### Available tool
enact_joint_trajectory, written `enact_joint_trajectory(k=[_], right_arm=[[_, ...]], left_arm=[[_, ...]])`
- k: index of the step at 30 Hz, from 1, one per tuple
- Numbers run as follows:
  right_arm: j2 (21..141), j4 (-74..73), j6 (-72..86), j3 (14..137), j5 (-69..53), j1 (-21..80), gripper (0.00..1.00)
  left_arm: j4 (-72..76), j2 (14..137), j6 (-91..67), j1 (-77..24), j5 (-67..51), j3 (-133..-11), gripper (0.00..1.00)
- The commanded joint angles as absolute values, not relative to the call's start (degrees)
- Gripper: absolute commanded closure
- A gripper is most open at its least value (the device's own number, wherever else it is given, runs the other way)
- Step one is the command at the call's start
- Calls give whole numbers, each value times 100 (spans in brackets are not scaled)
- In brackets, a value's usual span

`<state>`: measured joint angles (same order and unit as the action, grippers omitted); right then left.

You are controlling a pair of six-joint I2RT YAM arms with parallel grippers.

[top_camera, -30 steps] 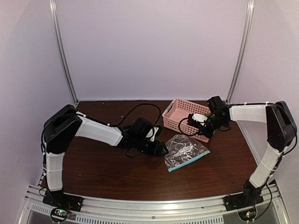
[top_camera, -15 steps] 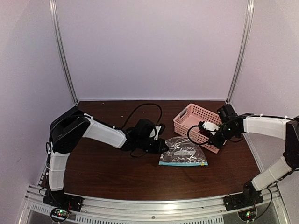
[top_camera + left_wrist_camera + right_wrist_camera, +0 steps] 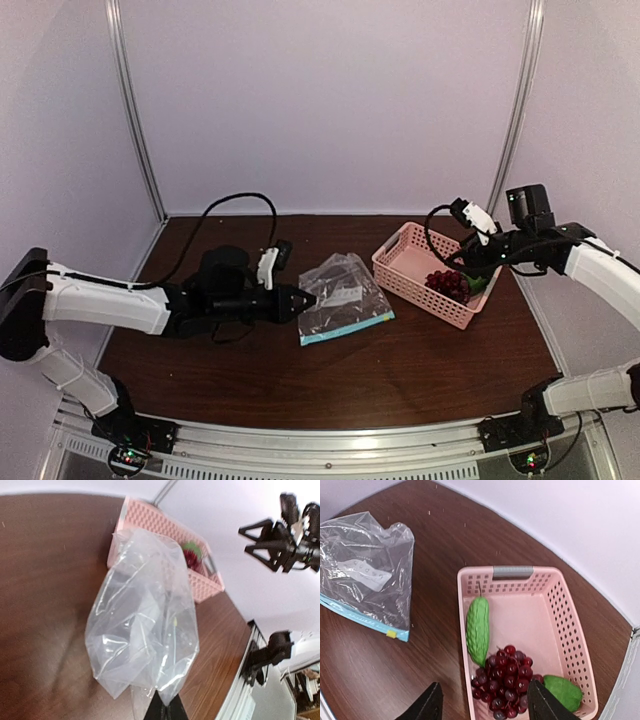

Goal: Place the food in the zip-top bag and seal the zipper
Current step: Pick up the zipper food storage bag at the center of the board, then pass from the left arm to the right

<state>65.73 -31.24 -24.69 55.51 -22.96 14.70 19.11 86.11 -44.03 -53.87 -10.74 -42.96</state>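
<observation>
Since a second earlier the zip-top bag (image 3: 345, 295) had moved left, apart from the pink basket (image 3: 420, 294). Left jaws, arm low and outstretched, pinched its edge, the grip half cut off. Right jaws hung wide open, empty, above the basket's grapes (image 3: 505, 680) and green vegetable (image 3: 478, 630)

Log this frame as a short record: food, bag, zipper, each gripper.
food: grapes and green vegetable, both in the pink basket
other: second green item in the basket beside the grapes
zip-top bag: lifted off the table beside the basket, no food visible inside
zipper: teal strip on the bag's near edge; open or sealed unclear
left gripper: shut on the bag's left corner
right gripper: open above the basket, holding nothing
progress: nothing bagged yet
</observation>
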Motion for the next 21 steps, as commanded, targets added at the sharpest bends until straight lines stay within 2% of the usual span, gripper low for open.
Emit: enact_joint_trajectory(k=[1,3,6,9,15,21], right_arm=[[6429,-2396,-1495,5861,-3220,1441,41],[6580,-2161,-1103,6062,-3513,1440,41],[6804,-1537,-152,6147,-4175,1441,43],[7072,-762,1110,6275,-4729,1446,45],[7424,591,2855,6106,-5083,1457,52],[7610,2138,4059,5704,-5540,1590,58]], left_arm=[[2698,7803,-4569,-5405,841,-4143,100],[3082,7760,-4735,-5404,1417,-4219,100],[4054,8053,-4922,-5406,1664,-4480,100],[4905,8481,-5180,-5405,1457,-4811,100],[6824,9435,-6184,-5401,901,-5093,100],[7385,10019,-6955,-5413,608,-5400,100]])
